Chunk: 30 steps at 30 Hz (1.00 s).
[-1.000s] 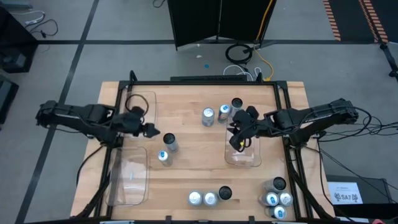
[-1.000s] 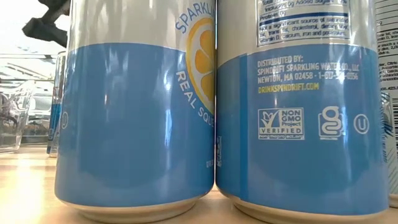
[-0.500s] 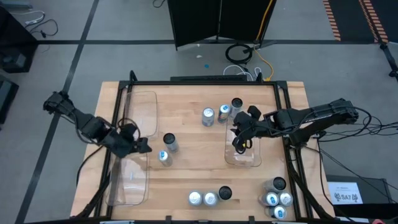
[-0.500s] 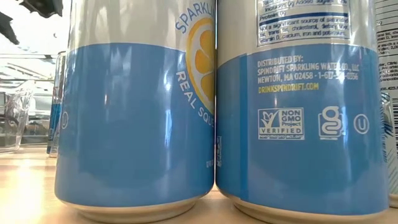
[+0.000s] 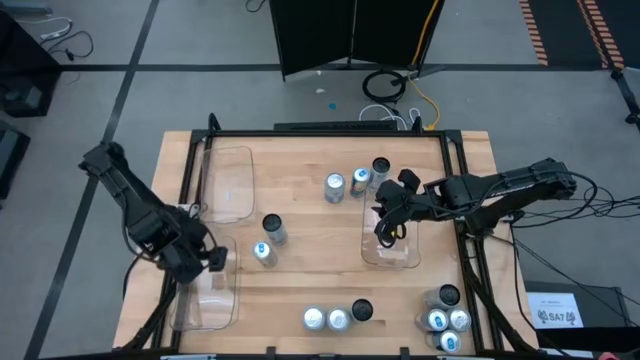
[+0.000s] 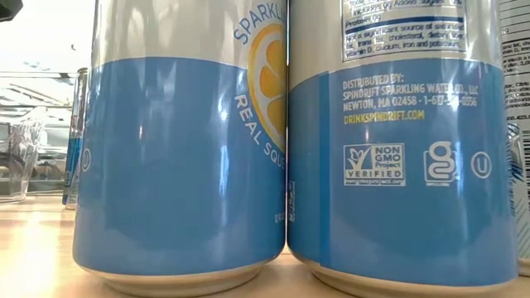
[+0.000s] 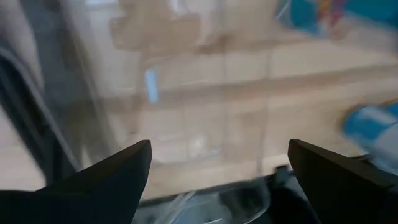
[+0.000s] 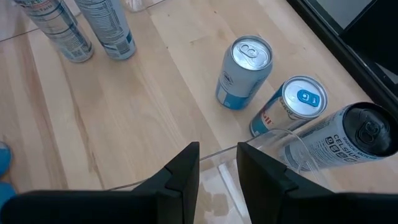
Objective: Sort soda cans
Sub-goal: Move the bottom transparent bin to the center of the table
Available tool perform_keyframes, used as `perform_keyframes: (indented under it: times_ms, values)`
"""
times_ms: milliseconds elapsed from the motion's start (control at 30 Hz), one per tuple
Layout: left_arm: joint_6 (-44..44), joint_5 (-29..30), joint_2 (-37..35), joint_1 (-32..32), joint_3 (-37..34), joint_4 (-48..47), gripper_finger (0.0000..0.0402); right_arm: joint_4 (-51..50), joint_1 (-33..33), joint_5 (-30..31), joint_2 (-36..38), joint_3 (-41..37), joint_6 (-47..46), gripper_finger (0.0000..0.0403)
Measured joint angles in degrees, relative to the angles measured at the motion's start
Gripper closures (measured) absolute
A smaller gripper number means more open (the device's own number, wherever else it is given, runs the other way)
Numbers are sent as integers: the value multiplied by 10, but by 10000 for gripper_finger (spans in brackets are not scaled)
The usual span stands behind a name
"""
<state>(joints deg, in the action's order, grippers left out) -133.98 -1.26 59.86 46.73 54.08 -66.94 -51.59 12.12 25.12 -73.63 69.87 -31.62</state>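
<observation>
left end effector (image 5: pixel 215 260) wide apart over near-left tray (image 5: pixel 205 295) | right end effector (image 5: pixel 385 228) nearly together, empty | soda cans (image 5: pixel 334 188) light, stiff, slick – grab mid-body

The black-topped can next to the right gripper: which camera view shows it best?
The right wrist view: the black-topped can is close, label readable, beside the tray. The high view shows its dark top and part of its side. I cannot find it in the low and left wrist views.

Two soda cans (image 6: pixel 281 141) fill low view — table behind mostly hidden; left wrist view blurred.
</observation>
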Motion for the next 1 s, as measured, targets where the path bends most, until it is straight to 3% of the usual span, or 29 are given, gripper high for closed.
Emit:
perform_keyframes:
  times_ms: [367,633,1000]
  values:
    - [-7,-80,58,49,0,-60,15,4,0,0,0,0,0,303]
    - [-7,-80,118,69,0,-104,15,15,0,1,0,0,-2,303]
    - [-2,-75,212,92,-1,-83,15,38,0,1,0,0,7,303]
